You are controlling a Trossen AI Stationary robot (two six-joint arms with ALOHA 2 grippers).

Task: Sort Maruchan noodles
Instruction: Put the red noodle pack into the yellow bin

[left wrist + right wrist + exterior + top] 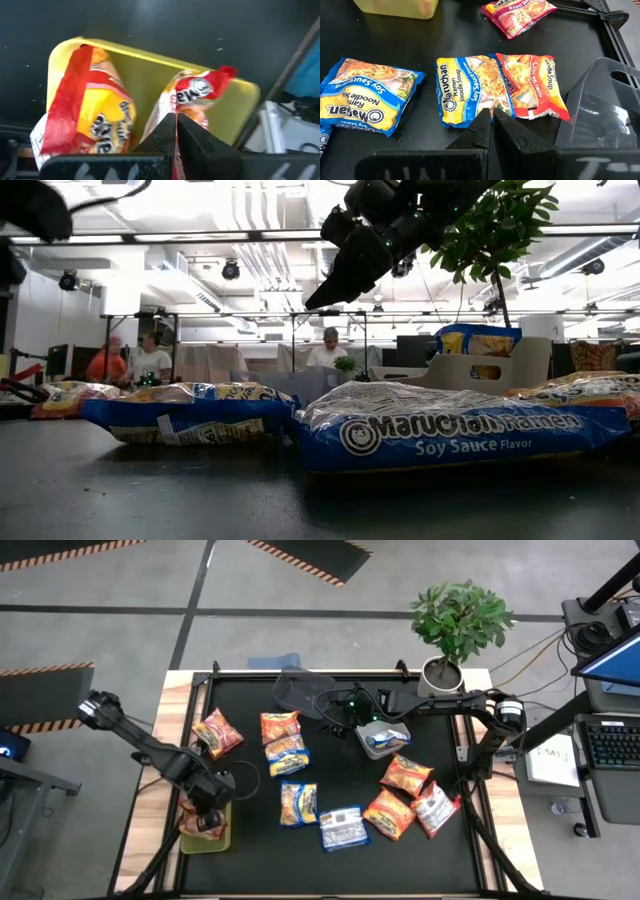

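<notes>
Potted plant (458,620) at the table's far edge; yellow-green bin (222,836) near left; grey bin (362,736) mid-table

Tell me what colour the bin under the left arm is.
Yellow-green; the bin shows best in the left wrist view.

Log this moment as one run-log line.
left gripper: shut, over yellow bin holding two orange packets | right gripper: shut, empty, above blue soy sauce packet | grey bin: one packet

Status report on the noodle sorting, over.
Left gripper shut over yellow bin, two packets inside. Right gripper shut, empty, above blue packet beside orange packet. Nothing blocking.
</notes>
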